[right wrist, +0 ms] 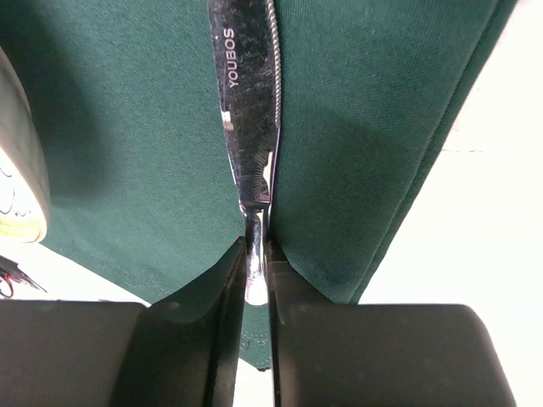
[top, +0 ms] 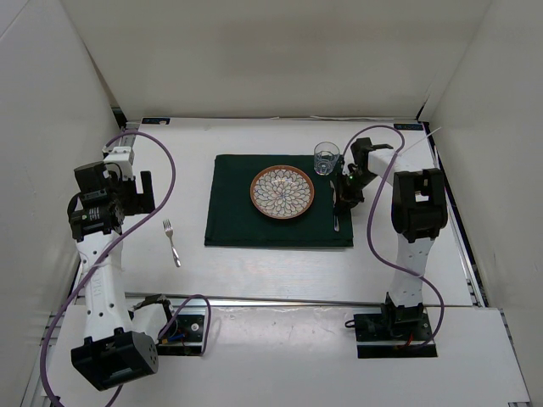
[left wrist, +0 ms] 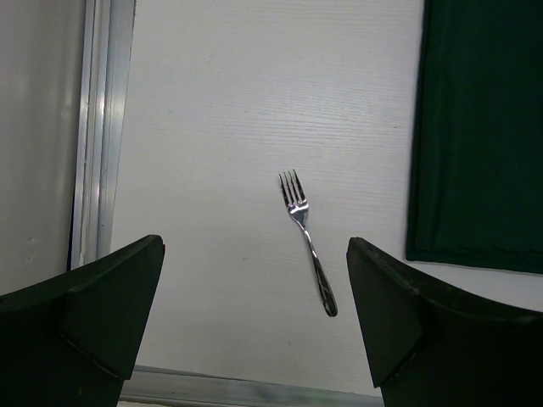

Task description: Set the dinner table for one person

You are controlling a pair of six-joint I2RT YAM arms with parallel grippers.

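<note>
You're placing the knife (right wrist: 250, 102), pinched in the right gripper (right wrist: 255, 254), beside the plate (top: 282, 192); release it, then send the wide-open left gripper (left wrist: 254, 246) for the fork (left wrist: 305, 242).

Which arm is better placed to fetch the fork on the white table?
Left: the left hand hangs open above the fork, while the right hand is shut on the knife over the green mat.

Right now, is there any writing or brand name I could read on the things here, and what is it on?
"YOUBOS": stamped along the blade of the knife.
Blue stickers at the far corners of the dinner table: too small to read.
Nothing else carries readable text.
</note>
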